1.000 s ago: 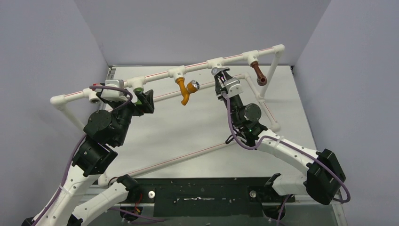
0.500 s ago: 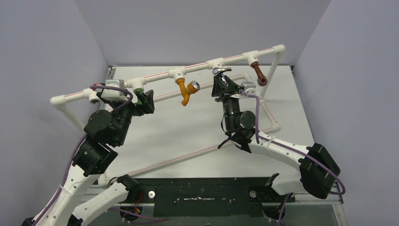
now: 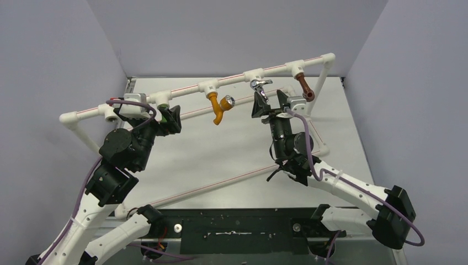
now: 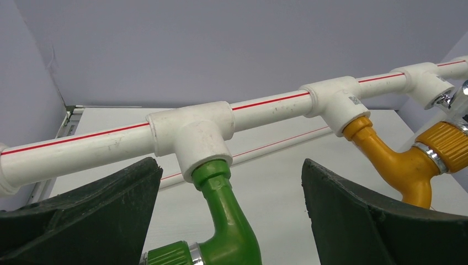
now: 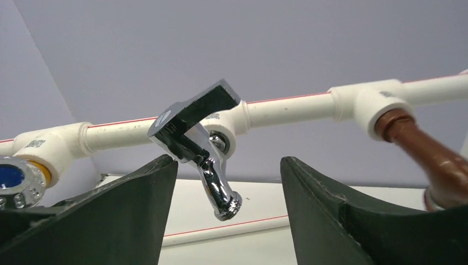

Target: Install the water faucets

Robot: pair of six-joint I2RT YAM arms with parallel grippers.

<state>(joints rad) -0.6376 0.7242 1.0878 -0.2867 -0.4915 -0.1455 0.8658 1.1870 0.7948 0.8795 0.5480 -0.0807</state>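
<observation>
Chrome faucet is hanging under the pipe, untouched inside the released right claw; rigid, slick metal, seemingly weighty, it is best taken across its flat handle; left claw is standing released around green faucet.

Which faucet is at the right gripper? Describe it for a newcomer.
Find the raised white plastic pipe rail spanning the table; go to its second tee from the right. The faucet there, facing the right gripper, is shiny chrome metal, unlike the orange faucet and brown faucet flanking it.
</observation>
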